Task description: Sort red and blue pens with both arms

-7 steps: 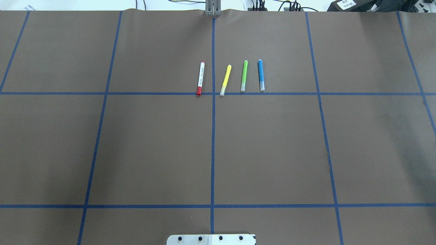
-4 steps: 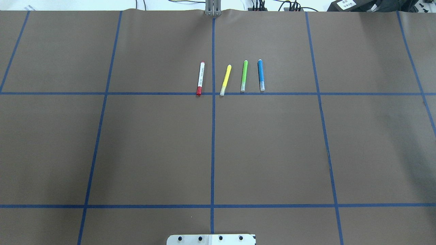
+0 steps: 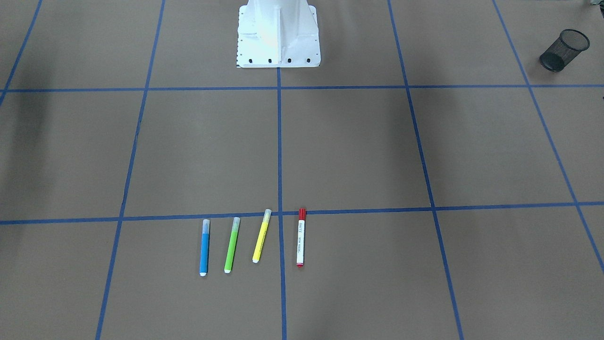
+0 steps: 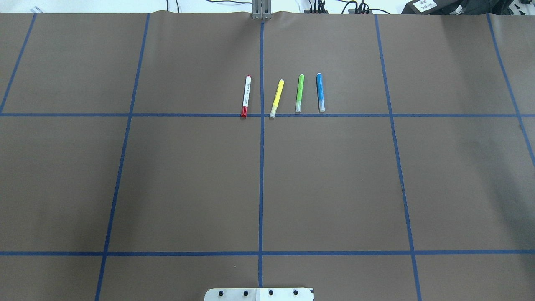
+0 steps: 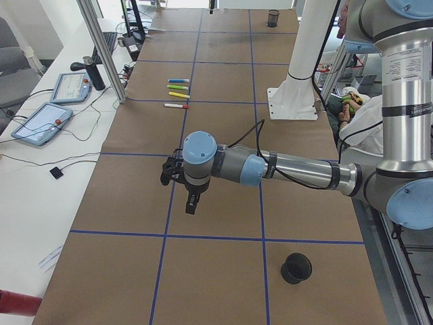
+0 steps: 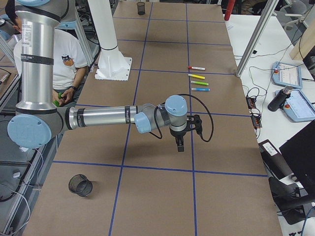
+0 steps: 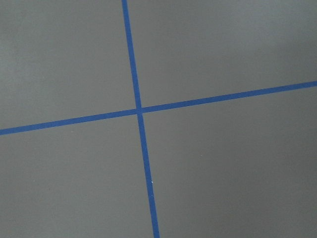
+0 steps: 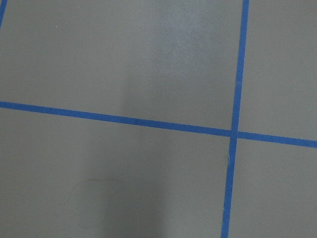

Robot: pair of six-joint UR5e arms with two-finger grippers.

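Brown paper table cover (image 4: 188, 179): marked into squares by blue tape lines (image 4: 261, 167); each wrist view shows only this paper and one tape crossing.
Cut off: both arms lie outside the overhead and front-facing views and appear only from the table's ends.
Left arm, silver-grey with pale blue joint caps (image 5: 298, 169): stretched out level over the left end of the table.
Black left gripper (image 5: 191, 201): points down above the paper, well apart from the pens; I cannot tell how its jaws stand.
Right arm, same build (image 6: 98, 118): stretched out level over the right end.
Black right gripper (image 6: 179, 143): points down above the paper; I cannot tell its jaw state either.
White-barrelled pen with red cap and red end (image 4: 246, 96): flat on the far middle of the table, just left of the centre tape line, cap touching the cross line.
Blue-bodied pen with clear cap and white end (image 4: 320, 92): rightmost of the row, flat.
Between them: yellow pen with clear cap (image 4: 276, 98), slightly tilted, and green pen with clear cap (image 4: 299, 93).
Writing: dark print runs along the white barrel, too small to read; a white label on a black box (image 4: 426, 5) at the far right edge is illegible too.
Black wire-mesh cup (image 3: 564, 50): stands upright near the left end.
White metal pedestal base (image 3: 278, 33): only its foot shows from the front.
Person in a white T-shirt (image 6: 49, 54): seated behind the robot, partly hidden by the right arm.
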